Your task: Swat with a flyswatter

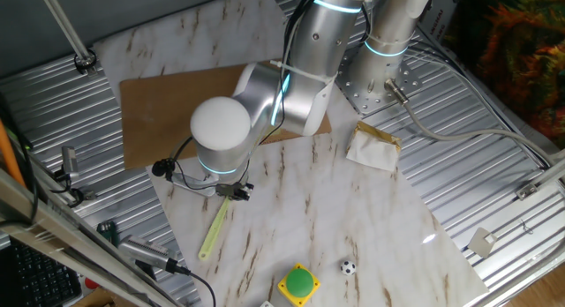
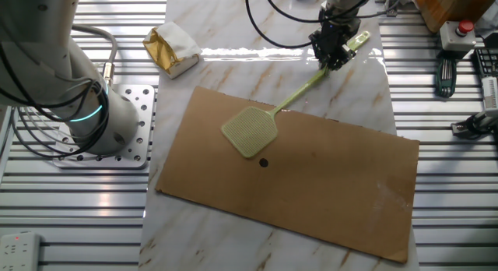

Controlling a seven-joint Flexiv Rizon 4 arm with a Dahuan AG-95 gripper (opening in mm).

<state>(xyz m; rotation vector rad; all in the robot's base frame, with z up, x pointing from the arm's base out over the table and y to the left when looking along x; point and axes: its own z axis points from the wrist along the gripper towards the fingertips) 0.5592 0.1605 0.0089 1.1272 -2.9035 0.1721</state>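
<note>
clamped by the gripper (image 2: pixel 336 53) near the handle's middle, flyswatter (image 2: pixel 250 131) head resting on the cardboard (image 2: pixel 327 177) (dark dot (image 2: pixel 264 163) just beside), probably for reach.

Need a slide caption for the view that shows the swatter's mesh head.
End effector grips the flyswatter by its handle, head over brown board beside a dark spot.

Robotics lab — ribbed aluminium bench (image 2: pixel 436 92), arm base (image 2: pixel 124 127) bolted to a drilled plate, loose cables (image 1: pixel 459 135), emergency-stop button (image 2: pixel 464 28), tools (image 2: pixel 443 72) alongside.
</note>
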